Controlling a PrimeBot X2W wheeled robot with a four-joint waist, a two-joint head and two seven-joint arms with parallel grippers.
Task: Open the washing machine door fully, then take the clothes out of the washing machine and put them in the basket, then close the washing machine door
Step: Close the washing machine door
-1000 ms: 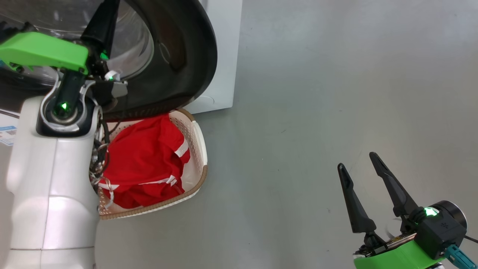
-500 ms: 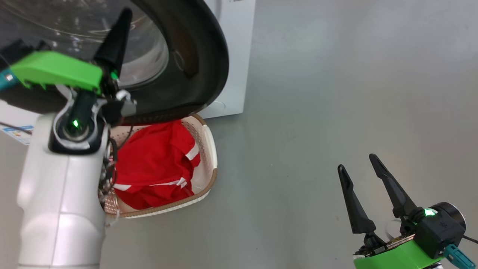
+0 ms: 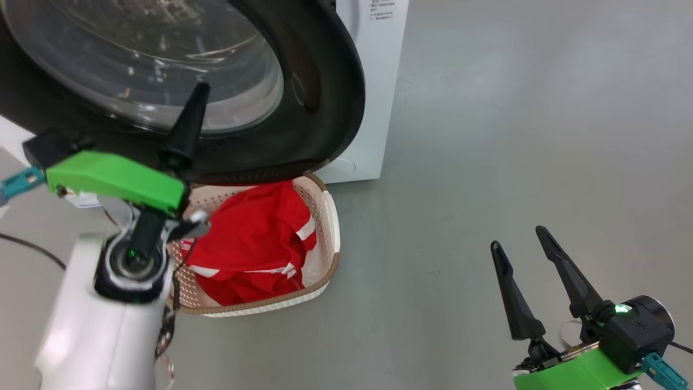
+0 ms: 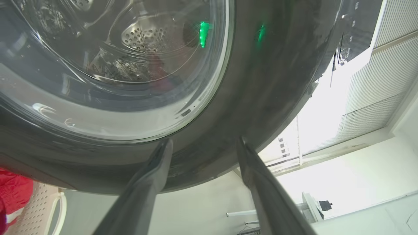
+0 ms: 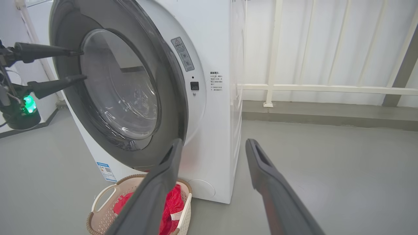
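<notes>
The washing machine door, glossy black with a bulging glass window, stands ajar, angled off the white washing machine. My left gripper is open with nothing between its fingers. Its tips sit close to the door's dark rim, below the glass. Whether they touch it I cannot tell. The red clothes with white stripes lie in the cream basket on the floor under the door. My right gripper hangs open and empty above the floor, far to the right.
Grey floor stretches open on the right of the machine. A blue label sticker sits low on the washer's front. A white railing and a wall stand behind. A dark cable runs over the floor at the left.
The head camera has shifted, so the door and basket now sit further right. My left gripper has drawn back from the glass to the door's lower rim and opened. The right arm is unchanged.
</notes>
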